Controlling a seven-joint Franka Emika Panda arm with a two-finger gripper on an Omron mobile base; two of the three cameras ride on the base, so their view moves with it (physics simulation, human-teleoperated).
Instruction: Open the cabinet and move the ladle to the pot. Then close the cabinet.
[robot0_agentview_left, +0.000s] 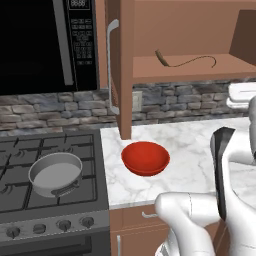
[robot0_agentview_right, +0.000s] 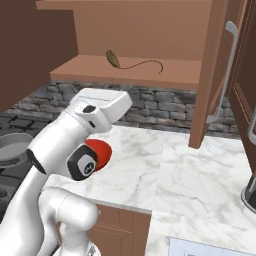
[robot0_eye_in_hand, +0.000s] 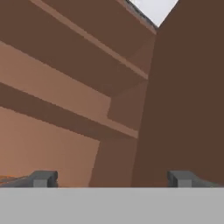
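The thin, curved dark-brown ladle (robot0_agentview_left: 186, 62) lies on the open wooden cabinet's (robot0_agentview_left: 125, 70) smooth shelf, the round grey metal pot (robot0_agentview_left: 55, 173) sits on the stove, and the claw (robot0_eye_in_hand: 112, 178) gapes wide, empty.

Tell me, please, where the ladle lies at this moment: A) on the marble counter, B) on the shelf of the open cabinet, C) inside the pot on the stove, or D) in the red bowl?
B: the ladle lies flat on the cabinet shelf, doors swung open.
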